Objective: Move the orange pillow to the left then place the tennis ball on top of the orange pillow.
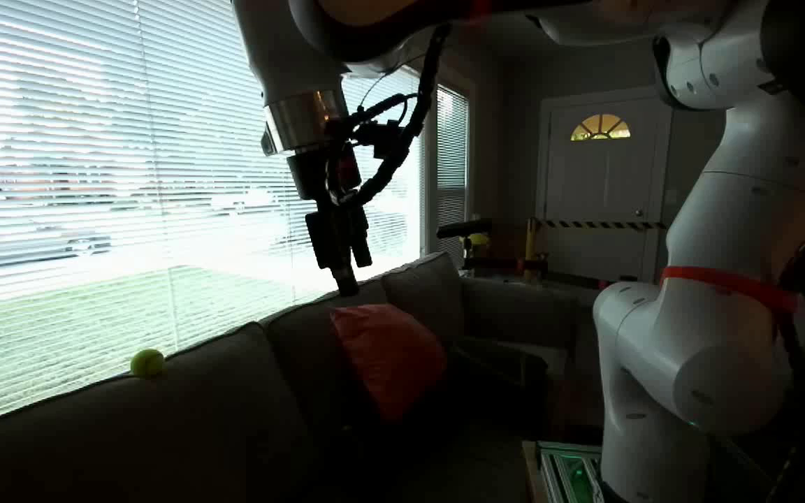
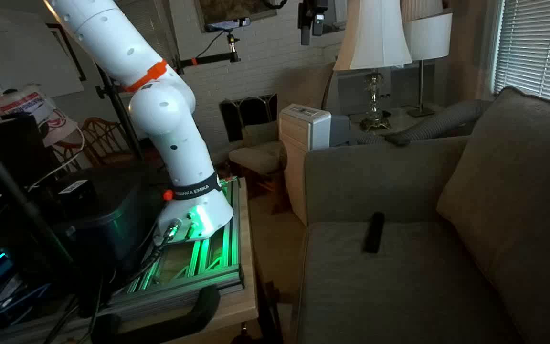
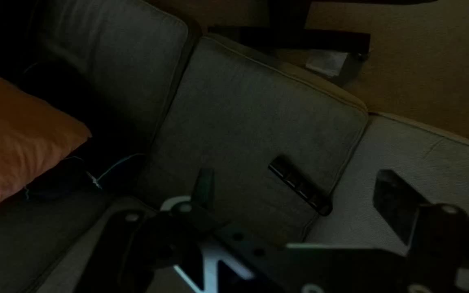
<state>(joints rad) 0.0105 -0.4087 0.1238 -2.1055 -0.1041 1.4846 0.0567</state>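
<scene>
The orange pillow (image 1: 392, 360) leans against the grey sofa's backrest in an exterior view. Part of it also shows at the left edge of the wrist view (image 3: 18, 142). The tennis ball (image 1: 147, 363) rests on top of the sofa backrest by the window, left of the pillow in that exterior view. It is out of view in the wrist view. My gripper (image 1: 352, 274) hangs above the sofa, pointing down; it also shows in an exterior view (image 2: 311, 36) and in the wrist view (image 3: 297, 183). Its fingers are wide apart with nothing between them, and it touches neither pillow nor ball.
A black elongated object (image 2: 374, 233) lies on the sofa seat (image 2: 375, 291); it also shows below the gripper in the wrist view (image 3: 299, 185). Dark cloth-like material (image 3: 84, 175) lies beside the pillow. Window blinds (image 1: 95, 175) stand behind the backrest.
</scene>
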